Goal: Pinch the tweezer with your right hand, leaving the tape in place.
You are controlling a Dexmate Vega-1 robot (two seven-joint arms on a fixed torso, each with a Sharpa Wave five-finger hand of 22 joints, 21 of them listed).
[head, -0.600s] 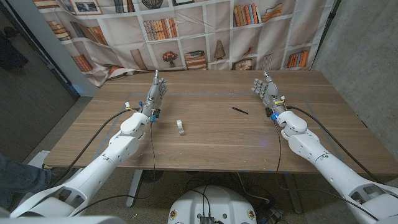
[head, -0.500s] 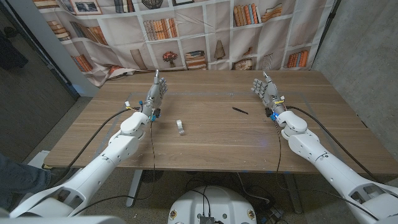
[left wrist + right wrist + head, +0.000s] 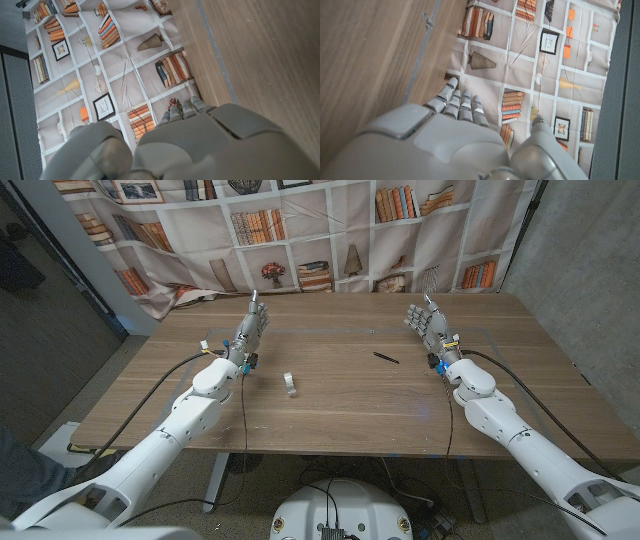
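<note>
Grey right hand [image 3: 427,323] upright, fingers [image 3: 461,103] extended, beside tweezer [image 3: 387,358].

The tweezer [image 3: 386,358] is lying on the counter [image 3: 340,405] just left of the right hand [image 3: 430,327]; the tape [image 3: 289,385] is sitting nearer the left hand [image 3: 252,332], well apart from the tweezer.

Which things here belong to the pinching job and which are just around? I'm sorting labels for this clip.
Part of the job:
- tweezer, lying on the table
- right hand, open, not yet on it
- tape, to be left where it is

Just there:
- left hand, open, holding nothing
- table
- bookshelf backdrop
</note>
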